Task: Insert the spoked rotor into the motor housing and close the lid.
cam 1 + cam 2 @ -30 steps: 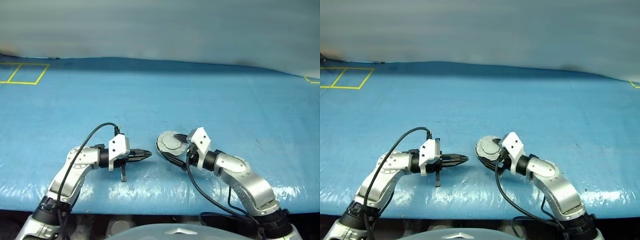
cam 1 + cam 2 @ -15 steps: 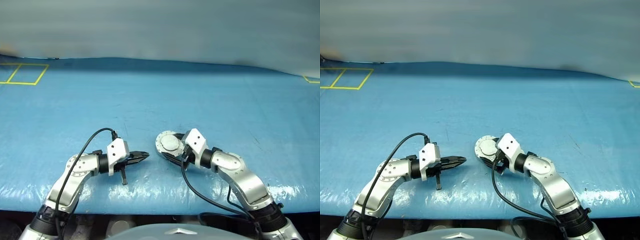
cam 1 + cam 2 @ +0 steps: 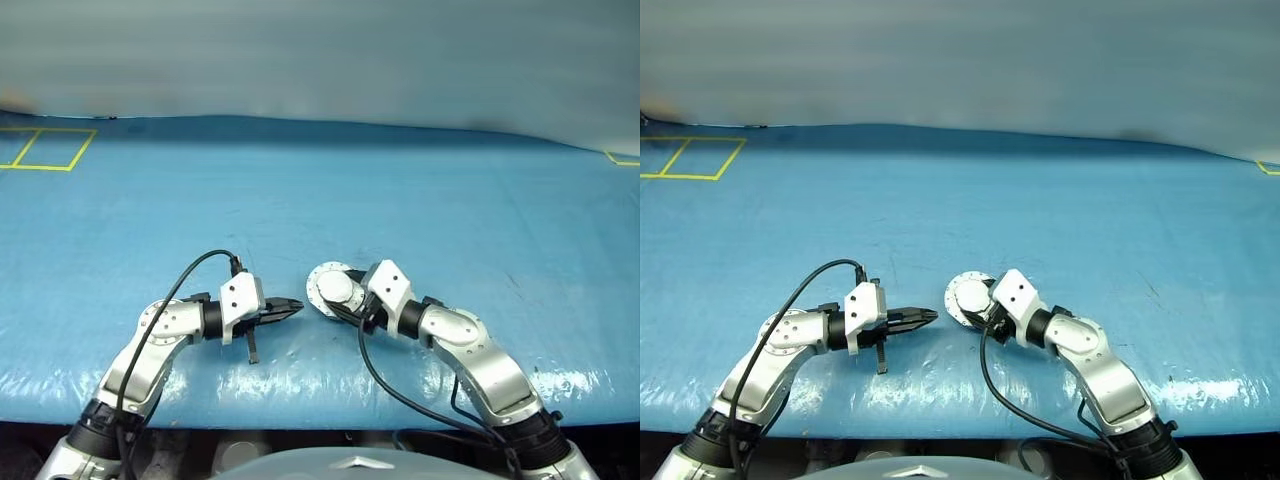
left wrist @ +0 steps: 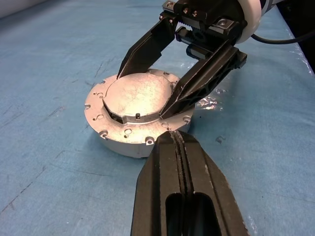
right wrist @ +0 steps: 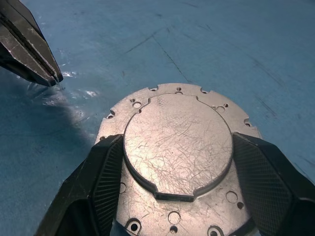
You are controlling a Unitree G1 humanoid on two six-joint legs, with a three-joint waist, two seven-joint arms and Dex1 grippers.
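Note:
The motor housing lies on the blue table as a round silver puck, plain face up, with a holed flange and a raised round plate in the middle. Its inside is hidden. My right gripper comes from the right, its two fingers shut against opposite sides of the raised plate. My left gripper is shut and empty, its tip pointing at the housing's near rim from the left with a small gap. The spoked rotor and the lid are hidden or out of view.
A blue wrinkled sheet covers the table. Yellow tape squares mark the far left and a yellow corner the far right. The table's front edge runs just under both arms. Black cables loop from each wrist.
The housing has gone from tilted up toward me to lying flatter on the table. My right gripper's fingers have drawn in around its raised plate. The left gripper has stayed put.

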